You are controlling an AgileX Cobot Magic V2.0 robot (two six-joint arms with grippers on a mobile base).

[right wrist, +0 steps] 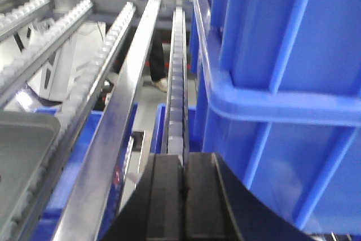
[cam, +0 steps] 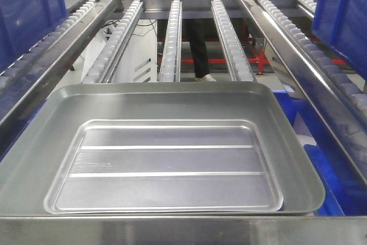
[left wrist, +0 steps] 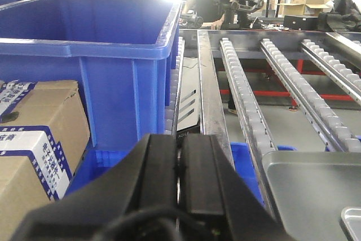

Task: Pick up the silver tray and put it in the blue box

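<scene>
Left jaws and right jaws pressed together, empty, off the silver tray (cam: 166, 167).

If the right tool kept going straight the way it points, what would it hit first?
Likely the roller rail running straight ahead of the right tool, though it may pass above it; depth is unclear. The blue box sits close alongside, rightward.

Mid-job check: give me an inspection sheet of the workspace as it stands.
Surface: roller rails, a big pan resting across them.
Job's things: silver tray lies flat inside the pan; ribbed blue box by the left claw, another by the right claw.
Clutter: cardboard boxes low beside the left one.
Claws: both shut, empty.
Cables: nothing seen near the claws.
Surroundings: person standing beyond the rails.
</scene>
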